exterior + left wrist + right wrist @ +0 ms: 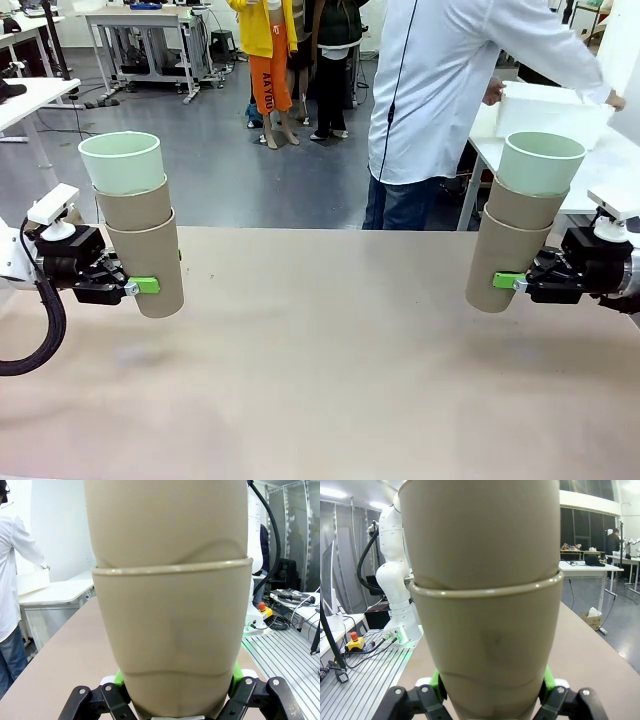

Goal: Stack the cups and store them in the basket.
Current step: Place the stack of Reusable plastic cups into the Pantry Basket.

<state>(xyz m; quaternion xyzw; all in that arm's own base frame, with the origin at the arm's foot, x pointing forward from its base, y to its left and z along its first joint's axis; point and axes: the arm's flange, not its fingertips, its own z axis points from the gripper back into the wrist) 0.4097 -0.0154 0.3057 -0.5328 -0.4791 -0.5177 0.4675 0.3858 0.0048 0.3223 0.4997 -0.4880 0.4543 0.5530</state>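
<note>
My left gripper [140, 287] is shut on the bottom khaki cup of a stack of three cups [140, 225], two khaki with a mint green cup [121, 162] on top, held above the table at the left. My right gripper [510, 282] is shut on a like stack [520, 230], topped by a mint cup [540, 162], at the right. Both stacks lean slightly. Close up, the left wrist view has the khaki cups [172, 630] between green pads [120, 679]. In the right wrist view khaki cups [485, 630] sit between green pads [436, 680]. A person holds the white basket [550, 110] at the far right.
The tan table [330, 370] lies bare between the two stacks. The person in a white coat [440, 80] stands at the far edge, turned toward a white side table [610, 160] on the right. Other tables and people stand farther back.
</note>
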